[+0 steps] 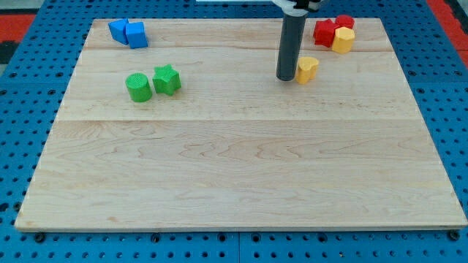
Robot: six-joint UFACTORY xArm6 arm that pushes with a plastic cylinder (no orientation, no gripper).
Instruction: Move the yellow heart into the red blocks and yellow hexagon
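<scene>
The yellow heart (308,69) lies at the view's upper right on the wooden board. My tip (285,77) rests just to the heart's left, touching or nearly touching it. Two red blocks (326,32) (344,23) sit at the view's top right, and the yellow hexagon (343,39) touches them on their lower right side. The heart lies below and left of that cluster, a short gap apart.
Two blue blocks (118,29) (136,34) sit together at the view's top left. A green cylinder (138,87) and a green star (167,79) sit side by side at the left. The board's edges (241,229) border a blue pegboard.
</scene>
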